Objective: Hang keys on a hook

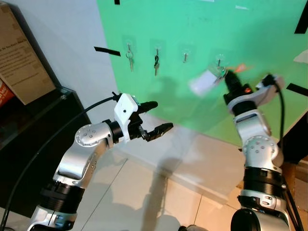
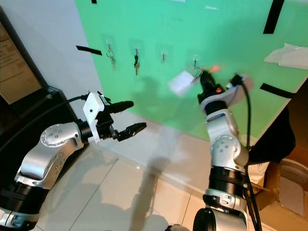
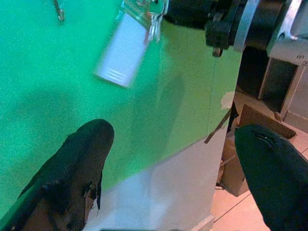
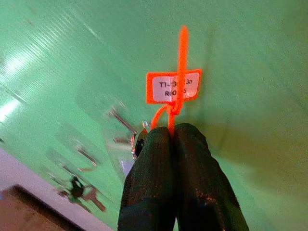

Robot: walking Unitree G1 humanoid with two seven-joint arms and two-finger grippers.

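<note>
Green board (image 1: 202, 29) w/ black tape strips (image 1: 107, 51). Orange tag (image 4: 173, 86) showing white label, black print. White fob (image 1: 202, 82) blurring vs green. Claws black: right claw (image 4: 172, 137), left claw (image 1: 157, 117). Arms silver, white wrist block (image 1: 126, 113). Floor tiles (image 1: 144, 192) looking pale beige. Brown cardboard box (image 1: 19, 60), dark cabinet (image 1: 33, 139).

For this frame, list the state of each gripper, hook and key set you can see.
Right gripper: shut on the key set, raised at the fourth hook.
Key set: white tag blurred, at the fourth hook.
Left gripper: open, held off the wall.
First hook: holds keys.
Second hook: holds a dark key.
Third hook: bare.
</note>
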